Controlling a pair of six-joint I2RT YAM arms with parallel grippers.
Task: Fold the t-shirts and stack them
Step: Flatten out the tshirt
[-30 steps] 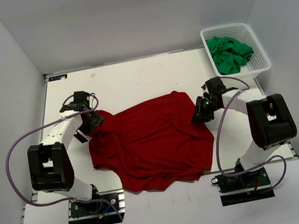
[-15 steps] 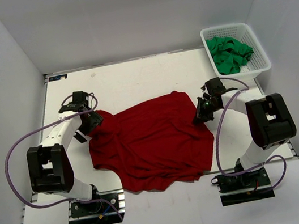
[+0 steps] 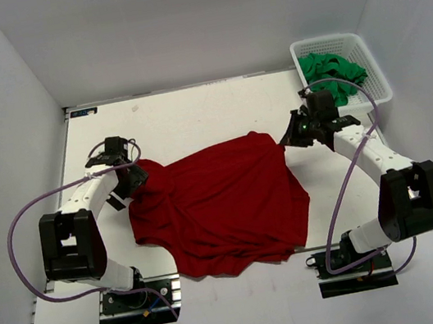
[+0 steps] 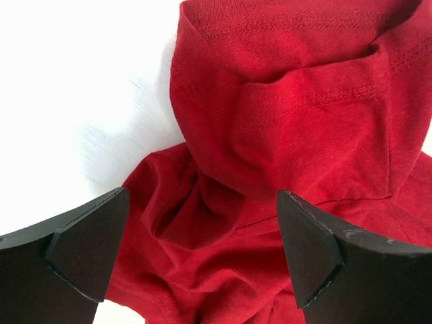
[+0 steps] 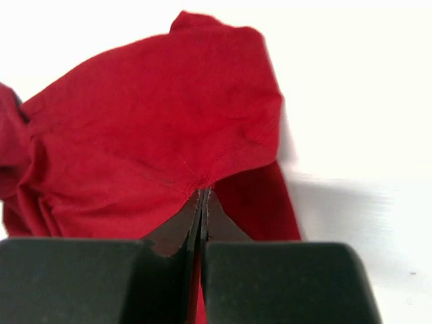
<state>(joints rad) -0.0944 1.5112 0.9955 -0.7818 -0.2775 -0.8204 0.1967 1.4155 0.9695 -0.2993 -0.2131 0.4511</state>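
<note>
- Deep red t-shirt (image 3: 217, 212) lies rumpled on the table (image 3: 191, 112) between both arms, its long axis running left to right.
- Right gripper (image 5: 202, 197) is clamped on its far-right corner.
- Left gripper (image 4: 202, 206) hangs spread wide over its left hemmed edge.

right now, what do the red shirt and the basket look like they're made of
The red shirt looks like soft knit cloth, probably cotton jersey, with a matte finish: it wrinkles and drapes, and the left wrist view shows stitched hems. The basket seems to be stiff white plastic: its walls are an open lattice that holds its shape.
</note>
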